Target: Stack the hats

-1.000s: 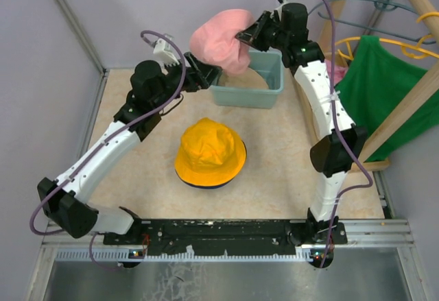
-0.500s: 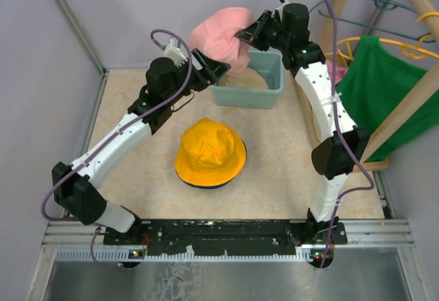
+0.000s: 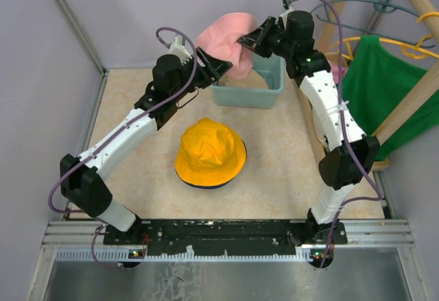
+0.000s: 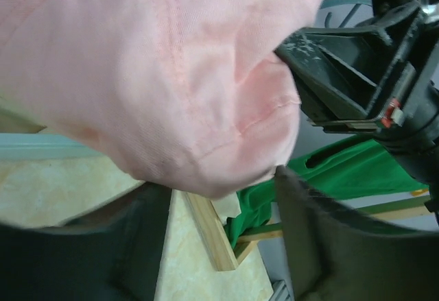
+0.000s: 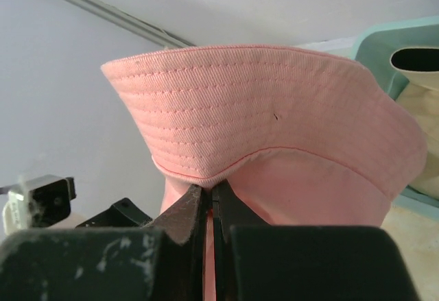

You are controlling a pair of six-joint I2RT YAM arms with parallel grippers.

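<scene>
Brim of pink hat [image 3: 223, 30] clamped in right gripper [image 3: 241, 39], left gripper [image 3: 219, 66] slightly lowered beside it with jaws spread, seemingly not yet gripping; stacking onto yellow hat [image 3: 210, 151] pending.

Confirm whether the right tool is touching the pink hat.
Touching. The right wrist view shows the right tool pinched shut on the brim of the pink hat.

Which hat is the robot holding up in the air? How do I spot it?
Find the tan table, then the blue-green bin at its far edge. Just above the bin hangs the pink hat, its brim pinched by the right gripper. It is the only hat in the air; the yellow hat lies flat on the table.
</scene>
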